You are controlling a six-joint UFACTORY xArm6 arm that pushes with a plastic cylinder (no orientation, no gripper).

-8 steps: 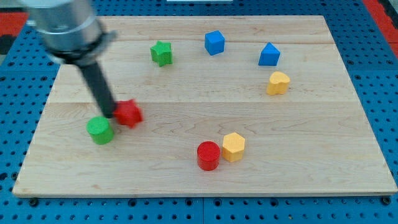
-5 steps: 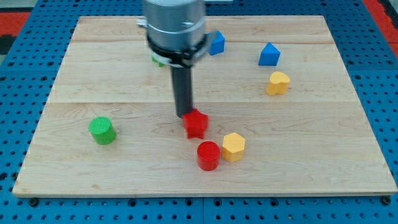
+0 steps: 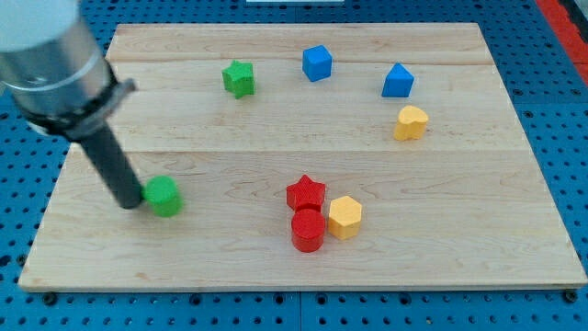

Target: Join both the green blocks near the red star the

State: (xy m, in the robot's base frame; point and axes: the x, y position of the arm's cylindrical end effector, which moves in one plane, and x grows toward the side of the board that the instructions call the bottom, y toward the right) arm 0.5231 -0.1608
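The red star (image 3: 305,193) lies at the lower middle of the wooden board (image 3: 230,267), touching the red cylinder (image 3: 308,230) below it. The green cylinder (image 3: 164,196) sits at the lower left. My tip (image 3: 129,202) rests on the board right at the green cylinder's left side, touching it or nearly so. The green star (image 3: 238,78) lies near the view's top, left of centre, far from the tip and from the red star.
A yellow hexagon (image 3: 344,217) touches the red cylinder's right side. Two blue blocks (image 3: 317,62) (image 3: 398,81) lie near the top. A yellow block (image 3: 411,121) sits at the right. The blue pegboard (image 3: 18,184) surrounds the board.
The red star has been pushed right and down to the red cylinder. My tip has swung back left to the green cylinder, which has shifted slightly right.
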